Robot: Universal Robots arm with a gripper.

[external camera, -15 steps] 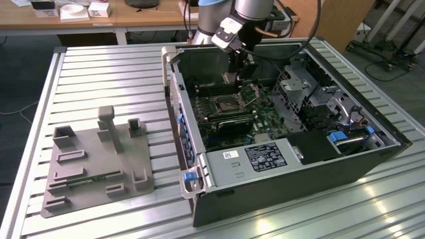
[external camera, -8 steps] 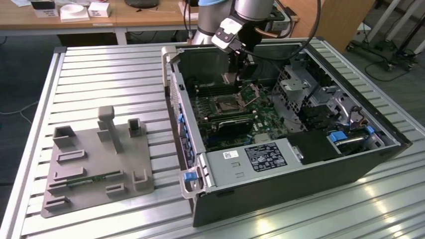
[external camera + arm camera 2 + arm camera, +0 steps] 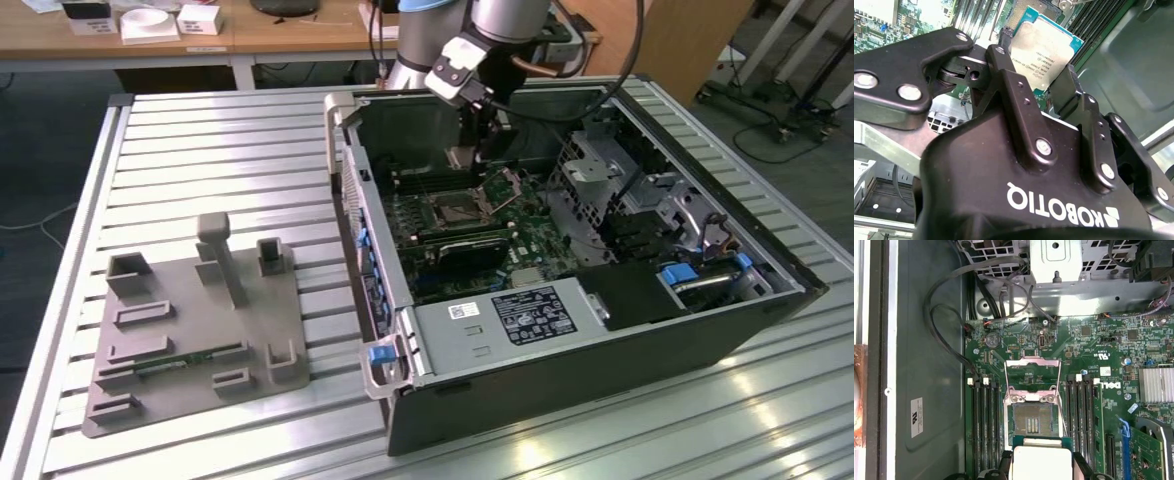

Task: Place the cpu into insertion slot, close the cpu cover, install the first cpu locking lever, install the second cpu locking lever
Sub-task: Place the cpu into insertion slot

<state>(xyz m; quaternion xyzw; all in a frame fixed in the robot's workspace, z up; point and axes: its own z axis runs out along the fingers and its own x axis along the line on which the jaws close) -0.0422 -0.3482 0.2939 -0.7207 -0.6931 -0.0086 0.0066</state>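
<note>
My gripper (image 3: 469, 150) hangs inside the open computer case (image 3: 561, 390), just above the motherboard. It is shut on the cpu (image 3: 1046, 47), a flat square chip with a silvery top and a green edge, pinched by two sides between the black fingers (image 3: 1014, 90). In the first wrist view the cpu (image 3: 1041, 462) sits beside the insertion slot (image 3: 1032, 421), a dark square socket that lies uncovered. The cpu cover (image 3: 1032, 374), a thin silvery frame, stands swung up at the socket's far edge. The exterior view shows the insertion slot (image 3: 454, 211) and raised cpu cover (image 3: 509, 183) close under the gripper.
Long black memory slots (image 3: 985, 425) flank the socket on both sides. Black cables (image 3: 941, 335) loop near a metal drive cage (image 3: 1064, 270); a finned heatsink (image 3: 1156, 385) sits off to one side. On the slatted table, a grey fixture (image 3: 187, 330) stands at the exterior view's left.
</note>
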